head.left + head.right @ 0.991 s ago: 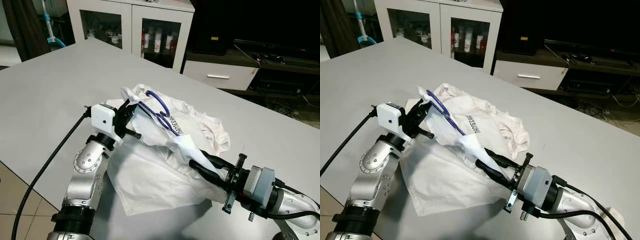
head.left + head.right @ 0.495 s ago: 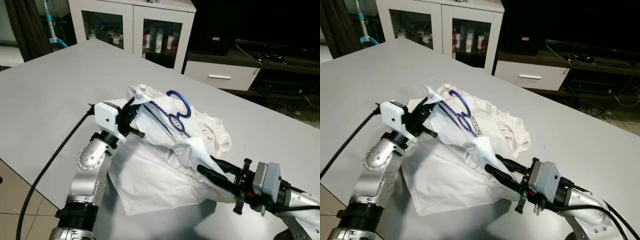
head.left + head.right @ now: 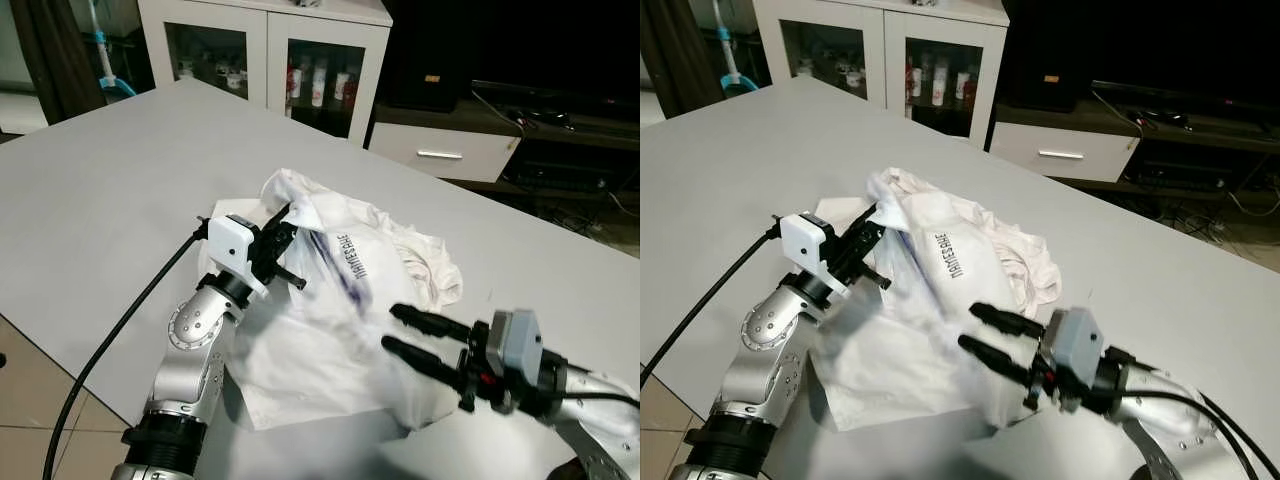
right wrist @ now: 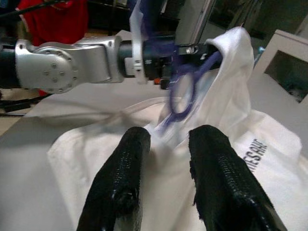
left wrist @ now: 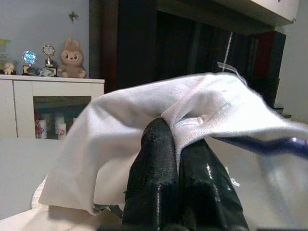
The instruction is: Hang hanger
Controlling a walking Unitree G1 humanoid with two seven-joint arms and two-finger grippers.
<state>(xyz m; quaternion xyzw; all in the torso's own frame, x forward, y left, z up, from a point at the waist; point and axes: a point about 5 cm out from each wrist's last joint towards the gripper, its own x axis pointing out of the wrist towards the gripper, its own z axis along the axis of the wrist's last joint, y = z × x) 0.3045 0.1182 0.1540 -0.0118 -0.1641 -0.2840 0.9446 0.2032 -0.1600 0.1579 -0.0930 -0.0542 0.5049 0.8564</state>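
A white T-shirt [image 3: 335, 345] with black lettering lies crumpled on the grey table [image 3: 90, 190]. My left gripper [image 3: 283, 232] is shut on a raised fold at the shirt's far left edge; the left wrist view shows cloth pinched between its fingers [image 5: 159, 159]. A purple hanger [image 4: 185, 84] hangs in the shirt just beyond that gripper, blurred with motion. My right gripper [image 3: 388, 327] hovers open over the shirt's near right part, fingers [image 4: 127, 168] spread, holding nothing.
A white cabinet with glass doors [image 3: 265, 50] stands behind the table. A dark TV stand with a white drawer [image 3: 440, 152] is at the back right. A black cable [image 3: 100, 345] runs from my left arm over the table's near edge.
My right gripper has let go of the shirt, opened and stayed about where it was. The freed cloth and hanger have dropped, blurred. My left gripper has moved right, still pinching the shirt.
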